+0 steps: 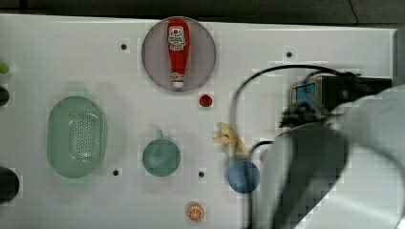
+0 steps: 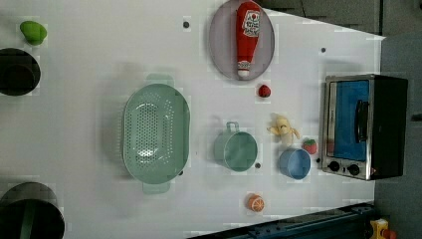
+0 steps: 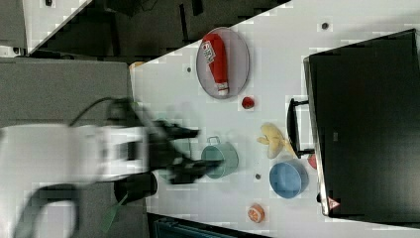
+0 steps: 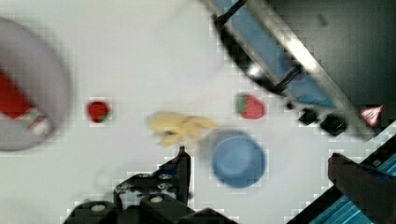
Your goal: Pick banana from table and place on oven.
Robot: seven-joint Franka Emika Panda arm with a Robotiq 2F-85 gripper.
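Observation:
The banana (image 1: 229, 138) (image 2: 282, 128) (image 3: 272, 139) (image 4: 180, 128), pale yellow with tan patches, lies on the white table (image 2: 89, 114) between the blue bowl and a small red fruit. It is just in front of the oven (image 2: 366, 127) (image 3: 366, 129) (image 4: 299, 60), a black-topped box with a bluish glass door. My gripper (image 3: 194, 151) (image 4: 258, 157) is open, with nothing between its fingers. It hovers above the table near the banana and the blue bowl. In the top view my arm (image 1: 329, 162) hides part of the oven.
A blue bowl (image 2: 294, 163) sits close beside the banana, and a strawberry (image 2: 310, 146) lies against the oven front. A green cup (image 2: 236, 149), green colander (image 2: 156, 132), ketchup bottle on a grey plate (image 2: 221, 55), orange slice (image 2: 256, 202) and dark pots (image 2: 17, 71) are spread around.

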